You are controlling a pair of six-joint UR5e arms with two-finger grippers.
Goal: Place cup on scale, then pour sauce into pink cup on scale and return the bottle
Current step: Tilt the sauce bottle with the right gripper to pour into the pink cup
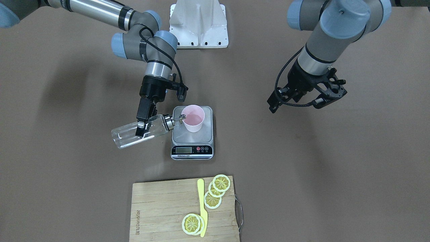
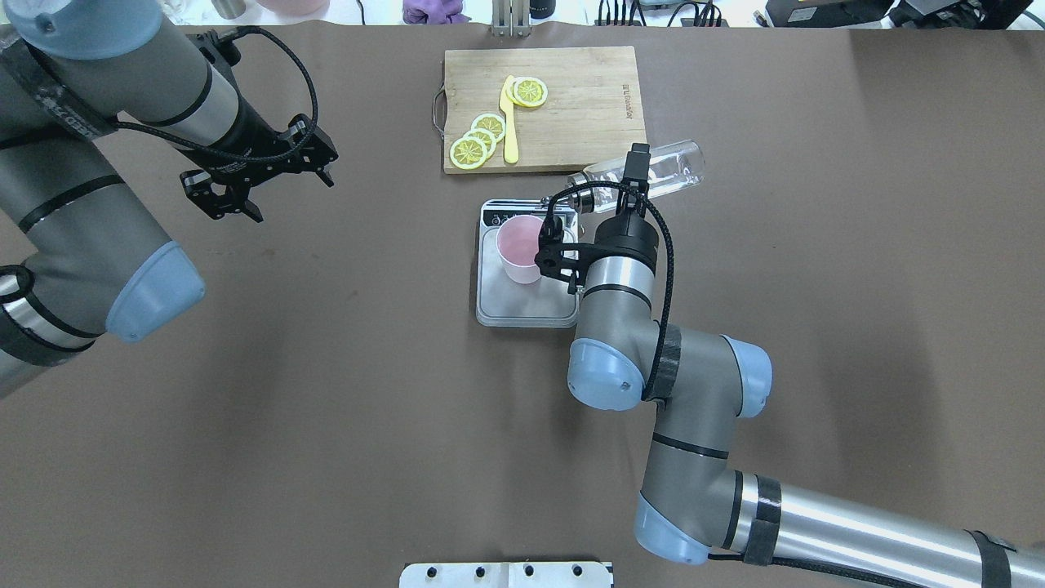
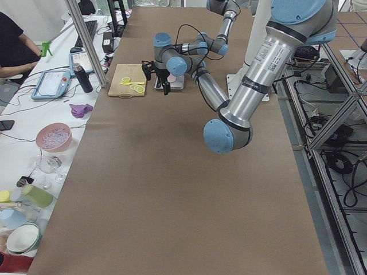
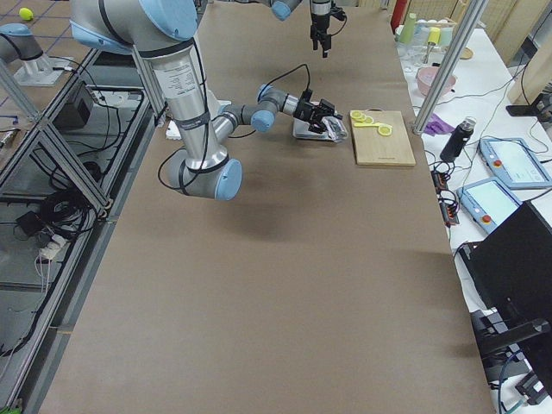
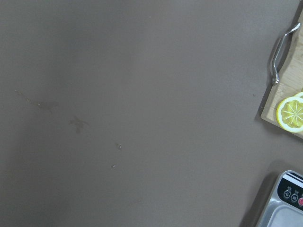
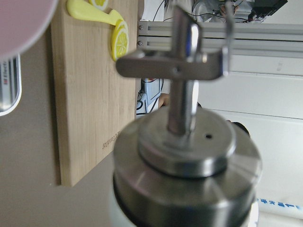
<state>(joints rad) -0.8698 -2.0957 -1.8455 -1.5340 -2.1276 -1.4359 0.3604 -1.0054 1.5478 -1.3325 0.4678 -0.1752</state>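
The pale pink cup (image 1: 193, 118) stands upright on the steel platform of the scale (image 1: 191, 138), toward its back edge. My right gripper (image 1: 142, 129) is shut on the clear glass bottle (image 1: 129, 136), which is tipped nearly level beside the scale. Its metal spout (image 1: 178, 118) reaches the cup's rim. From overhead, the cup (image 2: 520, 245), scale (image 2: 522, 304) and bottle (image 2: 665, 173) show the same. The right wrist view shows the bottle's metal cap (image 6: 189, 161) close up. My left gripper (image 2: 282, 189) is open and empty, far off to the left.
A wooden cutting board (image 1: 161, 208) with lemon slices (image 1: 221, 183) and a yellow knife (image 1: 201, 205) lies just beyond the scale, on the operators' side. The robot's white base mount (image 1: 199, 23) is at the near table edge.
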